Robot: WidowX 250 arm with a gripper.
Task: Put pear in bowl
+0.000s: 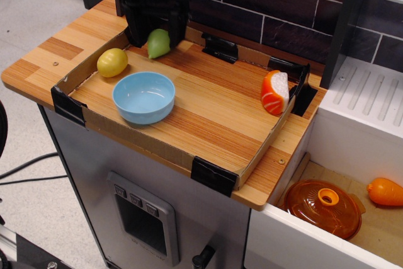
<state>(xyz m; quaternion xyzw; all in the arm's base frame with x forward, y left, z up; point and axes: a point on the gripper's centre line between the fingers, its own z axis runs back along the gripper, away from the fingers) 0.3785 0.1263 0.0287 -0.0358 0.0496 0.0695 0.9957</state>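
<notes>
Pear [158, 43] sits at the far left corner of the cardboard tray [157, 149], just behind the bowl [144, 97] and apart from it. I have the gripper [155, 26] down right over the pear, black fingers [178, 28] flanking it, one on each side; I can't tell if they touch it or how tight they are. Lemon [112, 62] lies left of the bowl, near it. Orange-and-white toy [275, 92] is far right of the bowl. Bowl holds nothing.

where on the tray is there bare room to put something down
The widest bare wood lies between the bowl and the sushi piece, running to the tray's near corner. The back left is crowded: lemon, pear and the gripper over it.
</notes>
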